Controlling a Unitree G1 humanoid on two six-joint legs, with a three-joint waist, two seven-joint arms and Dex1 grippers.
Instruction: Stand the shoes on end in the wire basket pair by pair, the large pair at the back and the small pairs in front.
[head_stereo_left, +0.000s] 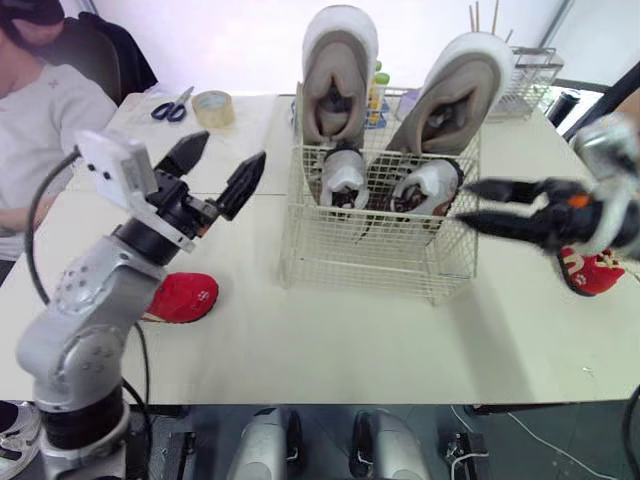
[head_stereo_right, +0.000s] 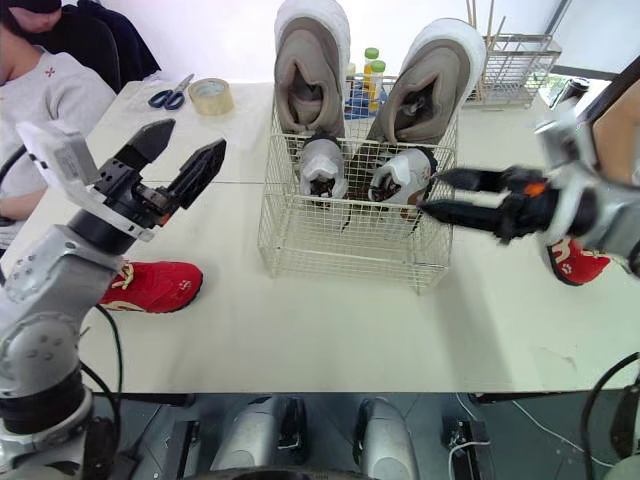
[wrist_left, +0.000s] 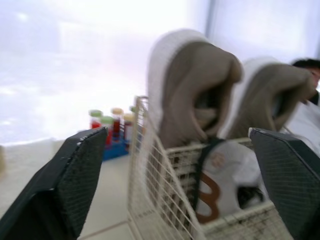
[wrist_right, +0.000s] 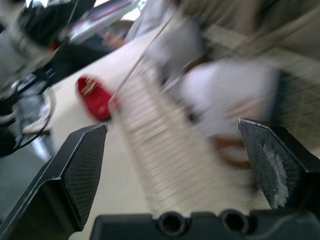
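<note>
1. The wire basket (head_stereo_left: 372, 262) stands in the middle of the table (head_stereo_left: 330, 345). The large beige pair (head_stereo_left: 338, 70) stands on end along its back wall. The small white pair (head_stereo_left: 343, 176) stands just in front of it, inside the wire. The front strip of the basket looks free.
2. Two shoes lie outside the basket, flat on the table. The left red shoe (head_stereo_right: 150, 285) is near the left edge, partly behind my left arm. The right red shoe (head_stereo_right: 576, 263) is near the right edge, behind my right arm.
3. The left gripper (head_stereo_left: 232, 147) is spread wide and holds nothing. It hovers above the table between the left red shoe and the basket's left wall.
4. The right gripper (head_stereo_left: 462, 202) is likewise parted and empty. It hangs by the basket's right wall, tips pointing at the white pair.
5. My assessment is that the step in hand is fetching the red pair.
6. I would send each arm to its nearer shoe and grip across the heel collar, so the shoe hangs toe-down.
7. I would lower each shoe into the free front strip, side by side.
8. Risks: the fingertips could catch the wire. A nudge could also tip the tall rear pair, so I would descend vertically and well clear of the white pair.
</note>
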